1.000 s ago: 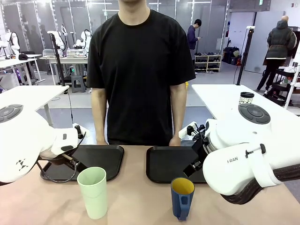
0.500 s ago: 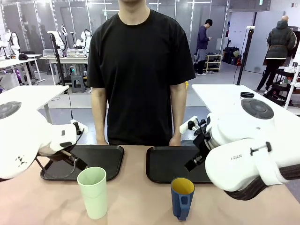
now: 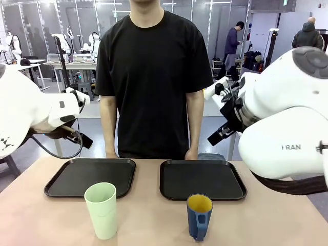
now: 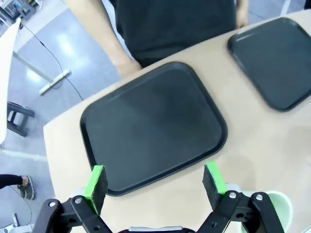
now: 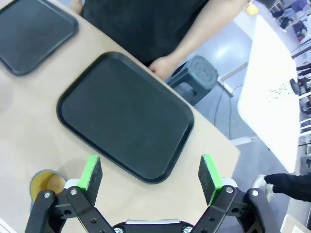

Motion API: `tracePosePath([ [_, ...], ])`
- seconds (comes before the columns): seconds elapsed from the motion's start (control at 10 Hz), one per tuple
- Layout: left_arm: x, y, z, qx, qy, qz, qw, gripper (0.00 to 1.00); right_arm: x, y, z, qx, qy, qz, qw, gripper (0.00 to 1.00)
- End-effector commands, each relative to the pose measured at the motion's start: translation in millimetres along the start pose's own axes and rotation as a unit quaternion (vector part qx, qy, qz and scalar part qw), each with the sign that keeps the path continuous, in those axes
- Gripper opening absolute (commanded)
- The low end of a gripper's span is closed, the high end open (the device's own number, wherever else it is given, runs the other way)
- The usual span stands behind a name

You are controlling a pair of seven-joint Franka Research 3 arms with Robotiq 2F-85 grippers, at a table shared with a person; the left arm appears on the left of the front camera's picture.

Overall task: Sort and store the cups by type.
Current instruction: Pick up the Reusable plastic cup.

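Green tumbler (image 3: 101,210) before left tray (image 3: 77,174); blue mug (image 3: 199,218) before right tray (image 3: 202,177)

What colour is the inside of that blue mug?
Yellow. The mug is dark blue outside, and the front view shows its inside best.

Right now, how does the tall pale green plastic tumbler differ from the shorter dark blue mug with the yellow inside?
The pale green tumbler is taller than the dark blue mug. The tumbler has no handle; the mug has one, facing the camera. The tumbler stands before the left black tray; the mug before the right black tray. Both stand upright on the table, outside the trays.
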State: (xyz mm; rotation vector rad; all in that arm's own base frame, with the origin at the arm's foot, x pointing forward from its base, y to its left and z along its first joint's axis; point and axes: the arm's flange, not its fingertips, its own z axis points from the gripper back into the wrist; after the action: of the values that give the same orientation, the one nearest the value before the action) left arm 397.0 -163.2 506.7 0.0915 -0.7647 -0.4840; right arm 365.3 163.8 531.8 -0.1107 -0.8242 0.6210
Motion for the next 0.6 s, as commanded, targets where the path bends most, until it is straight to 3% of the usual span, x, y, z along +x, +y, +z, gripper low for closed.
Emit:
tracePosePath([
  [0.0,1,-20,15,0.019,-0.012,-0.008,1.0,1.0,-2,12,10,-0.027,0.004,-0.01,1.0,1.0],
  [0.5,-2,-22,24,0.04,-0.013,-0.017,0.999,1.0,-9,12,10,-0.039,0.012,0.001,0.999,1.0],
])
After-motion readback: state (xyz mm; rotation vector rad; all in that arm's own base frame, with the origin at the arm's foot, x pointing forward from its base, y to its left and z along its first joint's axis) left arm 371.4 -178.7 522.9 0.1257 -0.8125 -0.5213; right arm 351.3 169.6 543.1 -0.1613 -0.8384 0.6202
